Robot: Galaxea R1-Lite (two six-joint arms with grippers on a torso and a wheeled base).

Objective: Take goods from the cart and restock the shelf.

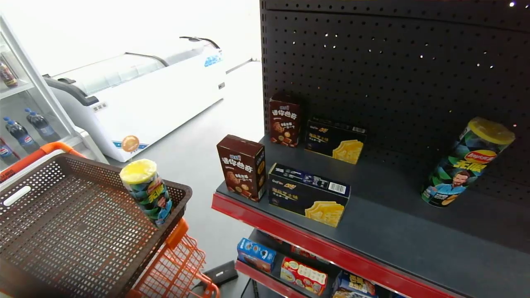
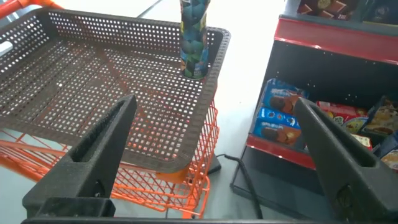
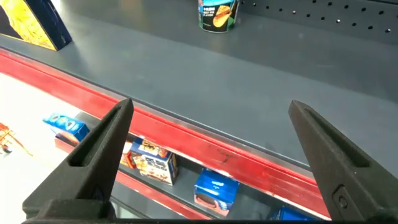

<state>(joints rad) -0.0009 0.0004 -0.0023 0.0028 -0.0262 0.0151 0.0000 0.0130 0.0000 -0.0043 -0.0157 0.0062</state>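
A yellow-lidded chip can (image 1: 145,191) stands in the brown cart basket (image 1: 62,231), at the corner nearest the shelf (image 1: 414,236). The left gripper (image 2: 214,104) hangs above the basket, fingers spread and empty. The right gripper (image 3: 211,107), likewise spread, hangs in front of the shelf's red edge, well away from a second chip can (image 1: 468,161).

L gripper (image 2: 212,102) & R gripper (image 3: 211,104) both w/ jaws spread wide apart.
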